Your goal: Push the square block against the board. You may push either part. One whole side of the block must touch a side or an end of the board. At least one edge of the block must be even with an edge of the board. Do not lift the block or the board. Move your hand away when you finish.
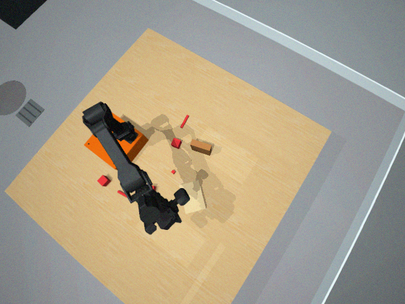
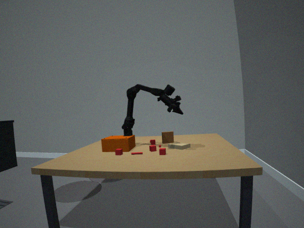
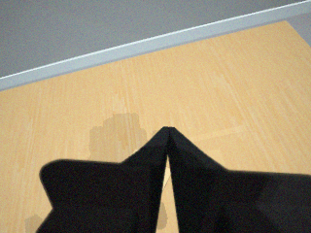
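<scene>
Tabletop (image 1: 278, 140) (image 2: 196, 162) (image 3: 219, 87) bears pale slab (image 1: 195, 204) (image 2: 181, 146), apparently below gripper (image 1: 179, 220) (image 2: 182, 113) (image 3: 168, 132).

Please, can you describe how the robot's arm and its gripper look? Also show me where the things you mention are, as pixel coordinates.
The arm (image 1: 112, 149) (image 2: 130, 105) is matte black, with slim links and thick, rounded joints. The gripper (image 1: 180, 221) (image 2: 183, 113) (image 3: 168, 132) is also black; its fingers taper to narrow points. I see no markings or loose cables.

Plain grey walls (image 2: 98, 49) are rising behind a wooden table (image 1: 212, 98) (image 2: 147, 162) (image 3: 219, 87), whose dark legs (image 2: 246, 201) are standing on a grey floor (image 1: 81, 45) (image 2: 26, 181); a pale baseboard (image 1: 294, 45) (image 2: 274, 169) (image 3: 146, 44) is running along the walls, a black piece of furniture (image 1: 19, 9) (image 2: 7, 146) is standing off to one side, and soft shadows are falling across the tabletop and floor
</scene>
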You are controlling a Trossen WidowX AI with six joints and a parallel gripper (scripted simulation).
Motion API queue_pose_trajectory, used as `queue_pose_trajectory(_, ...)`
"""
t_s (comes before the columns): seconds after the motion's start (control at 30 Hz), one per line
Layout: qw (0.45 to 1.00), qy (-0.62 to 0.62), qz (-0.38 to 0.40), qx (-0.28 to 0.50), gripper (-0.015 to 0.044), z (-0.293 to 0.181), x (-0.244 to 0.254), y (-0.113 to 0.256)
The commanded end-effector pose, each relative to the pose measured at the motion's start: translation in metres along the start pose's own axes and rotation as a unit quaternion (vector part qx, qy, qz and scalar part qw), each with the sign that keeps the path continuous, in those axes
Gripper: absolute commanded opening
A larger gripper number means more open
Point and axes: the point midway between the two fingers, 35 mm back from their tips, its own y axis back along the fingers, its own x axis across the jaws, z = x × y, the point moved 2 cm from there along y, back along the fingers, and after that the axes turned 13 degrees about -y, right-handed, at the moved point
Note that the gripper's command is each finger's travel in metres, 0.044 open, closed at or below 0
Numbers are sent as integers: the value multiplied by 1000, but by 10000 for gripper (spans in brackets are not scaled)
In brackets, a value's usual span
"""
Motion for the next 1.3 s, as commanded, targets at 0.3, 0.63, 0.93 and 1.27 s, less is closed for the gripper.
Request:
queue_pose_trajectory(0.3, 981, 171, 36, 89, 0, -51, 64, -20)
queue_pose_trajectory(0.63, 938, 306, 72, 149, 0, -94, 111, -24)
queue_pose_trajectory(0.93, 877, 425, 109, 195, 0, -136, 148, -20)
queue_pose_trajectory(1.27, 788, 547, 153, 236, 0, -184, 183, -10)
